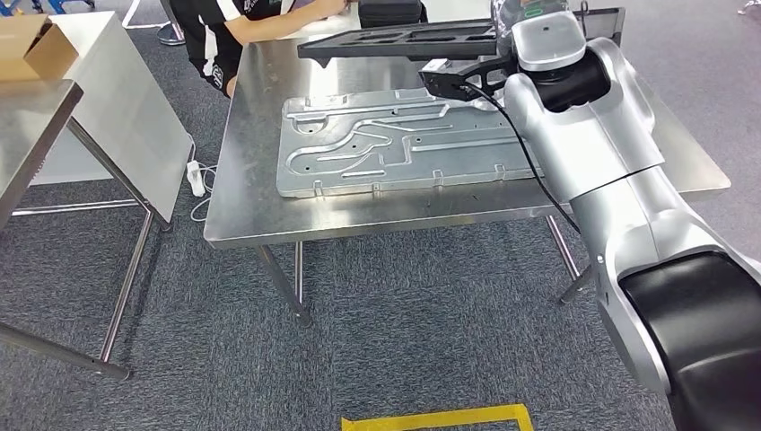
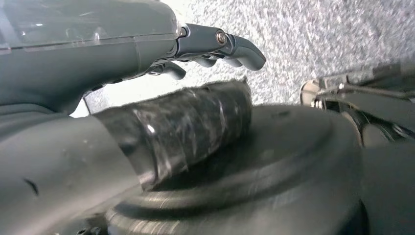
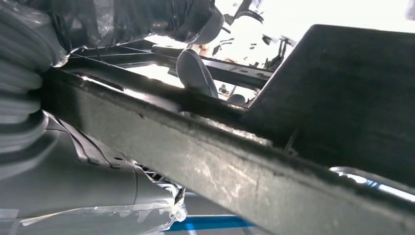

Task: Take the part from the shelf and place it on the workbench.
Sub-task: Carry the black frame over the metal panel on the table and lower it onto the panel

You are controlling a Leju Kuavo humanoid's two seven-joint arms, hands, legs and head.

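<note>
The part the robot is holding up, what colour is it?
Black, seen best in the head view: the part.

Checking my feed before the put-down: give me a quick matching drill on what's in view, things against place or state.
Things:
1. black part
2. silver plate
3. cardboard box
4. yellow tape

Places or states:
A. on the floor
B. held above the workbench by the right hand
C. lying flat on the workbench
D. on the side table

Pairs: 1-B, 2-C, 3-D, 4-A
</note>
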